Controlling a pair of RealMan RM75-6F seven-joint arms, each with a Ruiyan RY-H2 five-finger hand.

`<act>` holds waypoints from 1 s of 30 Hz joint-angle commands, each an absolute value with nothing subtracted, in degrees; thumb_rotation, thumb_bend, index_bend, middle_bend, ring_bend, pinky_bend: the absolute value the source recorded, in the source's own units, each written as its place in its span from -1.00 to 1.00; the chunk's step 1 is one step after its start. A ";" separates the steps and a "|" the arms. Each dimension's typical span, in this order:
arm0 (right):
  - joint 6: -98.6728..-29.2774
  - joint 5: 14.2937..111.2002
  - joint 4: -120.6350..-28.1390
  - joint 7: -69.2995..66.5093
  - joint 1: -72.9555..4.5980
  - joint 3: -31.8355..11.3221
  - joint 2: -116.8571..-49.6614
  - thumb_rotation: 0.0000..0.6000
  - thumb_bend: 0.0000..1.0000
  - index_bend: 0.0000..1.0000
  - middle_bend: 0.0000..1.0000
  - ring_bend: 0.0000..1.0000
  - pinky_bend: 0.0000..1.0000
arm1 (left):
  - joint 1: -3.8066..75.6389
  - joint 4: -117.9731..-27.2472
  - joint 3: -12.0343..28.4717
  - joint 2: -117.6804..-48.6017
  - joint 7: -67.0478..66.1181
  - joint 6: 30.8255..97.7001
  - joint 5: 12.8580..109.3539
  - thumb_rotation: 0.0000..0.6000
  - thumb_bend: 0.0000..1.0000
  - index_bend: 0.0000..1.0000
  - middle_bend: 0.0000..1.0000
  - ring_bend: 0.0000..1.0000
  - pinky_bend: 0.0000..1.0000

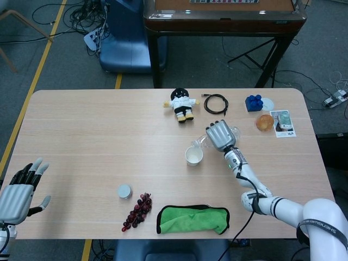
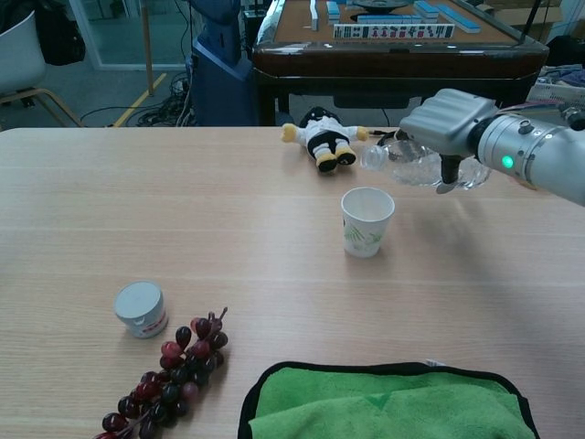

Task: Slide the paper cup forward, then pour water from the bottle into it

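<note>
A white paper cup (image 1: 194, 155) (image 2: 366, 220) with a green leaf print stands upright near the table's middle. My right hand (image 1: 219, 135) (image 2: 447, 123) grips a clear plastic bottle (image 2: 412, 166) (image 1: 200, 142), uncapped and tipped almost level, its mouth just above and behind the cup's rim. Whether water is running out I cannot tell. My left hand (image 1: 20, 187) hovers with fingers spread at the table's near left corner, holding nothing.
A small grey-capped jar (image 2: 141, 308), dark grapes (image 2: 169, 380) and a green cloth (image 2: 384, 402) lie near the front edge. A plush doll (image 2: 322, 133), a black cable (image 1: 216, 103), a blue box (image 1: 254, 103), an orange ball (image 1: 265, 122) and a card (image 1: 283, 123) sit at the back.
</note>
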State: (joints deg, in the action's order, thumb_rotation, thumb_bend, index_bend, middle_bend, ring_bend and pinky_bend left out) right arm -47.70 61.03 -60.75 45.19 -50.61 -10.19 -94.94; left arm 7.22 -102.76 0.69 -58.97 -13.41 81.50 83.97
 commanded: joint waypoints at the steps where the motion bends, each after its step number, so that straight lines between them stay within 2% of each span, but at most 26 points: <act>1: -48.08 60.22 -60.92 47.44 -51.09 -9.54 -94.92 1.00 -0.60 0.24 0.20 -0.02 0.16 | 7.18 -102.72 0.78 -59.04 -13.37 81.65 83.96 1.00 -0.45 -0.84 -1.00 -1.00 -0.79; 30: -49.93 56.52 -62.35 60.96 -52.85 -5.63 -93.66 1.00 -0.60 0.24 0.20 -0.02 0.16 | 6.94 -103.36 0.79 -58.74 -13.74 81.83 84.32 1.00 -0.45 -0.84 -1.00 -1.00 -0.79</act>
State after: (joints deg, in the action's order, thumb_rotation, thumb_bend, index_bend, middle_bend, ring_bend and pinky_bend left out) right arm -49.85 56.72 -62.18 60.60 -52.80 -5.82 -93.82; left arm 6.93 -103.37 0.79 -58.73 -13.74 81.83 84.33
